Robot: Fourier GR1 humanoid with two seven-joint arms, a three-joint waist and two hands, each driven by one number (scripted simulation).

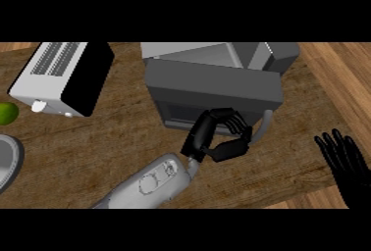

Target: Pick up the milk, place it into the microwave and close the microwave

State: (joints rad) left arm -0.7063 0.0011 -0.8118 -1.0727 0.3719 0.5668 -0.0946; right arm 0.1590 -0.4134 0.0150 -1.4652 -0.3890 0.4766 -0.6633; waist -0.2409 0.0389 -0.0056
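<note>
The grey microwave (214, 88) stands on the wooden counter (94, 142) with its door swung toward the viewer, the milk not visible, the left hand (221, 135) curled empty against the door, the right hand (346, 159) resting spread at the right edge, a white toaster (62, 76) and green fruit (6, 112) lying left.

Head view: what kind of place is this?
Most likely a kitchen counter: a wooden countertop carrying a microwave with its door open, a toaster to its left, and a green fruit at the left edge.
</note>
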